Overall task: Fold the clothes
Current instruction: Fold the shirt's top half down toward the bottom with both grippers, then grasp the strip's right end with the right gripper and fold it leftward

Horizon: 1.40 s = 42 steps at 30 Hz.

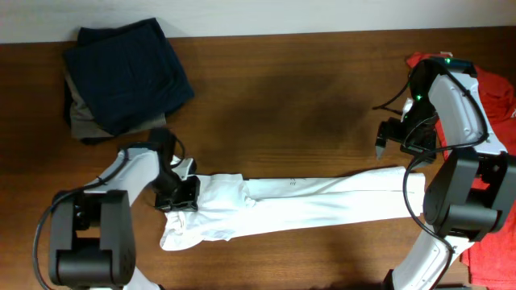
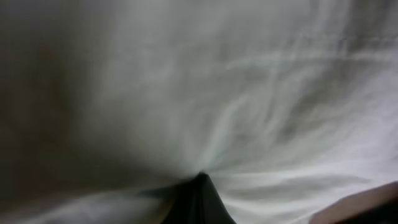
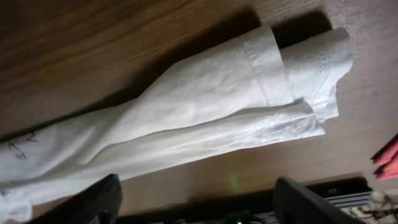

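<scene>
The white T-shirt [image 1: 306,201] lies pulled out into a long narrow strip across the front of the wooden table [image 1: 282,97]. My left gripper [image 1: 179,196] sits at the strip's bunched left end. In the left wrist view white fabric [image 2: 249,93] fills the frame and gathers into creases at the dark fingertips [image 2: 200,186], which are shut on it. My right gripper [image 1: 393,138] hovers open and empty above the table, behind the strip's right end. The right wrist view shows that hemmed end [image 3: 205,99] lying flat beyond the spread fingers [image 3: 199,205].
A folded navy garment [image 1: 125,72] lies on a grey one [image 1: 85,125] at the back left. A red-orange shirt [image 1: 492,161] lies at the right edge under the right arm; a bit of it shows in the right wrist view [image 3: 388,158].
</scene>
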Motion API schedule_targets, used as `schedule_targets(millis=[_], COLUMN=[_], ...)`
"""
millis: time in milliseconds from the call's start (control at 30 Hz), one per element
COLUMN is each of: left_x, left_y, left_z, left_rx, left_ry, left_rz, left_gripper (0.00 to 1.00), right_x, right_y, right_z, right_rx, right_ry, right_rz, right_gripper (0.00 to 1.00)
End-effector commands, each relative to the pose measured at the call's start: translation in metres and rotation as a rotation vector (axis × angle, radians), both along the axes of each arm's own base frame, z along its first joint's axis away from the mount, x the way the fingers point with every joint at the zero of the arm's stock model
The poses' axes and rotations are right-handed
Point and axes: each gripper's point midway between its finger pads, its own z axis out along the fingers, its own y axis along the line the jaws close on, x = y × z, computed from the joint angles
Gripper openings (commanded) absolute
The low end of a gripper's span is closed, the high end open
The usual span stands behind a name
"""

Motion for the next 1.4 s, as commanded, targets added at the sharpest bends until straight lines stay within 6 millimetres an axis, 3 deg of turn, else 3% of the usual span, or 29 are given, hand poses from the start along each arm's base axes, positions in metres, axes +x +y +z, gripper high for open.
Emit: schedule_targets(millis=[0, 67, 100, 167, 233, 333, 367, 400, 433, 467, 500, 567, 633, 667, 700, 767, 867, 900, 1000, 1100, 1167, 1233, 1300, 1367], left_x=[0.004, 0.002, 0.003, 0.016, 0.038, 0.063, 0.068, 0.071, 0.076, 0.081, 0.091, 0.091, 0.09, 0.089, 0.091, 0.088, 0.067, 0.061, 0.06, 0.061, 0.061, 0.062, 0.063, 0.064], left_y=[0.055, 0.118, 0.133, 0.152, 0.169, 0.176, 0.178, 0.178, 0.174, 0.167, 0.15, 0.148, 0.144, 0.133, 0.113, 0.07, 0.013, 0.006, 0.002, 0.002, 0.002, 0.008, 0.011, 0.011], left_z=[-0.038, -0.039, -0.037, -0.029, -0.006, 0.049, 0.069, 0.079, 0.096, 0.1, 0.101, 0.105, 0.129, 0.151, 0.177, 0.209, 0.206, 0.2, 0.195, 0.195, 0.195, 0.195, 0.194, 0.195], left_rx=[0.152, 0.399, 0.441, 0.449, 0.453, 0.457, 0.456, 0.455, 0.428, 0.38, 0.263, 0.247, 0.252, 0.256, 0.254, 0.226, 0.147, 0.144, 0.142, 0.142, 0.144, 0.181, 0.194, 0.194], left_ry=[0.036, 0.049, 0.048, 0.019, -0.013, -0.019, -0.023, -0.026, -0.036, -0.049, -0.089, -0.1, -0.165, -0.233, -0.334, -0.452, -0.402, -0.384, -0.38, -0.383, -0.384, -0.387, -0.391, -0.393], left_rz=[0.117, 0.252, 0.294, 0.358, 0.401, 0.434, 0.435, 0.435, 0.439, 0.441, 0.381, 0.369, 0.368, 0.344, 0.296, 0.184, 0.028, 0.0, -0.013, -0.013, -0.013, -0.012, -0.01, -0.01], left_gripper=[0.01, 0.01, 0.01, 0.01, 0.01, 0.01, 0.03, 0.12, 0.3, 0.99, 0.99, 0.99, 0.99, 0.99, 0.99, 0.99, 0.99, 0.99, 0.99, 0.99, 0.99, 0.99, 0.99, 0.99], right_x=[-0.004, -0.007, -0.01, -0.013, -0.012, -0.012, -0.013, -0.013, -0.014, -0.014, -0.013, -0.019, -0.038, -0.047, -0.055, -0.058, -0.051, -0.049, -0.039, -0.047, -0.049, -0.055, -0.057, -0.058], right_y=[0.004, 0.005, 0.006, 0.006, 0.007, 0.009, 0.009, 0.01, 0.011, 0.017, 0.024, 0.032, 0.035, 0.037, 0.039, 0.039, 0.039, 0.039, 0.05, 0.061, 0.08, 0.092, 0.104, 0.109], right_z=[0.008, 0.009, 0.01, 0.011, 0.014, 0.034, 0.044, 0.049, 0.055, 0.059, 0.063, 0.072, 0.072, 0.064, 0.044, 0.009, -0.034, -0.041, -0.05, -0.076, -0.089, -0.093, -0.093, -0.094], right_rx=[0.003, 0.006, 0.012, 0.018, 0.019, 0.023, 0.02, 0.018, 0.019, 0.052, 0.083, 0.11, 0.098, 0.092, 0.086, 0.085, 0.084, 0.088, 0.159, 0.213, 0.288, 0.3, 0.309, 0.3], right_ry=[-0.004, 0.007, 0.017, 0.033, 0.014, -0.059, -0.094, -0.113, -0.137, -0.154, -0.183, -0.259, -0.336, -0.382, -0.417, -0.41, -0.415, -0.41, -0.426, -0.378, -0.383, -0.372, -0.368, -0.366], right_rz=[0.006, 0.006, 0.018, 0.028, 0.027, 0.033, 0.047, 0.049, 0.051, 0.042, 0.036, 0.031, 0.032, 0.028, 0.03, 0.018, -0.025, -0.026, -0.028, -0.021, -0.001, 0.037, 0.087, 0.112], right_gripper=[0.87, 0.94, 0.98, 0.99, 0.99, 1.0, 0.99, 0.99, 0.99, 0.99, 1.0, 1.0, 0.99, 0.99, 0.99, 0.99, 0.99, 0.99, 0.99, 0.99, 0.99, 0.98, 0.87, 0.57])
